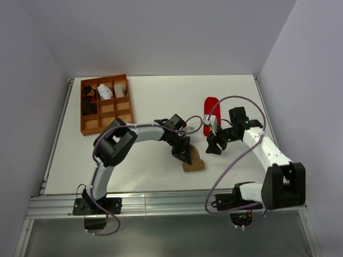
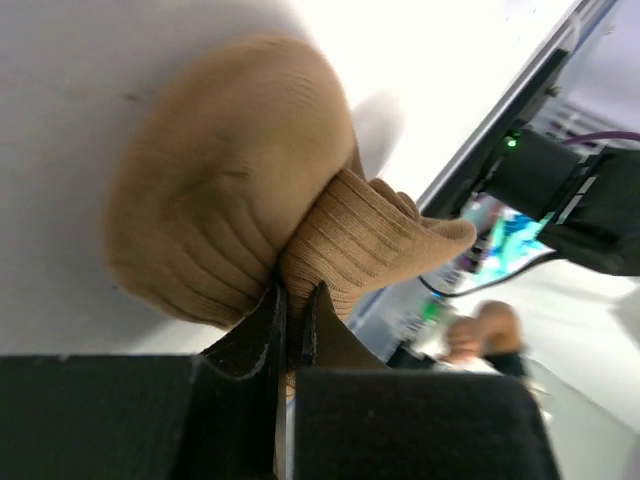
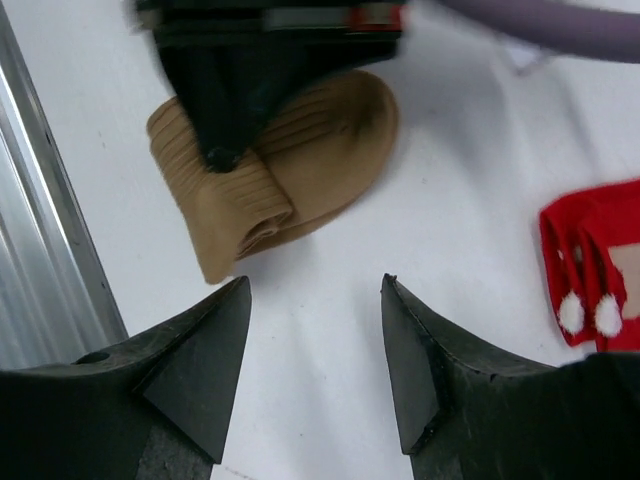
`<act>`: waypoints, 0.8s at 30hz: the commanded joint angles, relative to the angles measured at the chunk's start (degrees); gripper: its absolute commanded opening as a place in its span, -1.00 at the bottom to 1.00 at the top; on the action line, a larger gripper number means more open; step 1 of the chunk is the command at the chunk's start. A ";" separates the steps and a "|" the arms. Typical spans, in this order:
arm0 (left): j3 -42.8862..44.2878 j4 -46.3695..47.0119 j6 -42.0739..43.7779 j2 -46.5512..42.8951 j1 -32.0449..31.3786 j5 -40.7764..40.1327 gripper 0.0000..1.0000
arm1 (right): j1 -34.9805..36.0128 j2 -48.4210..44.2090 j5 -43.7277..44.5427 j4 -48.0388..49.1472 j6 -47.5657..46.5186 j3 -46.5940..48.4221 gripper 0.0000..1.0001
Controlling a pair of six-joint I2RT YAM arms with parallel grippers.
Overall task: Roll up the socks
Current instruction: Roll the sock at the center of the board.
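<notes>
L gripper (image 2: pixel 293 295) is pinched tight on the ribbed cuff of the brown sock (image 2: pixel 230 200), jaws nearly together w/ only knit between them. The sock sits on the table (image 1: pixel 150 101) at abt 4 o'clock from its centre in the top view, near the front edge, bunched up and part-rolled, I'd say, not a finished bundle.

R gripper (image 3: pixel 315 285) hangs just beside it, jaws apart, nothing in them.

What the next move hangs on: from the R wrist cam the sock lies ahead at abt 11 o'clock, long axis running 7 to 1 o'clock, so slanted to the jaws and not square. L arm is the nearer one (it's already on it). R would need to come fwd and a bit left to help tuck.

Red sock (image 1: pixel 210 107) lies flat at 12 o'clock from the R gripper in the top view, apart from both arms, untouched. The brown one is in the L gripper.

Tray (image 1: pixel 86 128) is at 10 o'clock, well apart.
</notes>
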 commanded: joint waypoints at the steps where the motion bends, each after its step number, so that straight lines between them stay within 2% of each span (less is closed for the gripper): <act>1: 0.49 -8.97 -2.73 5.02 1.31 -1.02 -0.99 | 4.65 -8.01 2.48 6.63 -3.58 -6.68 0.25; 6: 4.09 -12.05 -4.23 7.66 3.77 -1.19 -0.99 | 12.92 -21.71 8.28 15.33 -2.36 -18.11 0.32; 9: 6.02 -13.72 -3.88 9.15 4.21 -1.89 -0.99 | 16.97 -24.55 10.93 18.32 -2.18 -21.81 0.34; 24: 7.35 -13.81 -2.74 12.32 5.53 0.82 -0.99 | 32.09 -22.89 22.08 32.92 0.81 -29.12 0.32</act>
